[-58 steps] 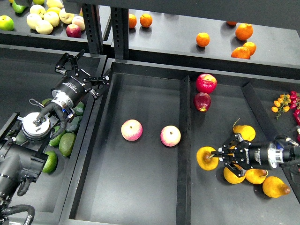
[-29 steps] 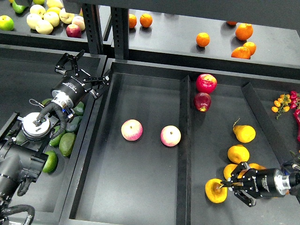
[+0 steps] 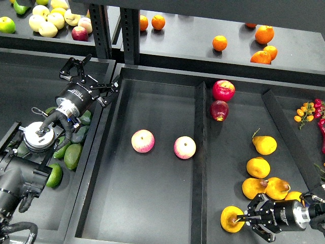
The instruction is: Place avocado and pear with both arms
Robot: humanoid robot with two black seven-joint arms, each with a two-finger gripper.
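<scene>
The pear (image 3: pixel 230 219), yellow-orange with a brown patch, rests at the front of the right tray (image 3: pixel 215 168). My right gripper's fingers are opening at its right side. The avocado (image 3: pixel 54 175), bright green, lies in the left bin beside my left arm, near several darker avocados (image 3: pixel 72 154). My left gripper (image 3: pixel 93 76) is open and empty. It hovers well beyond the avocado, over the wall between the left bin and the middle tray.
Two pink-yellow apples (image 3: pixel 142 141) (image 3: pixel 184 147) lie in the middle tray. Two red apples (image 3: pixel 223 90) and several yellow pears (image 3: pixel 265 145) lie in the right tray. Cherry tomatoes (image 3: pixel 304 112) sit far right. Oranges (image 3: pixel 264 34) and other fruit are on the back shelf.
My right gripper has carried the pear from beside the pile of yellow pears toward the front edge of the right tray. The left arm has not moved.
</scene>
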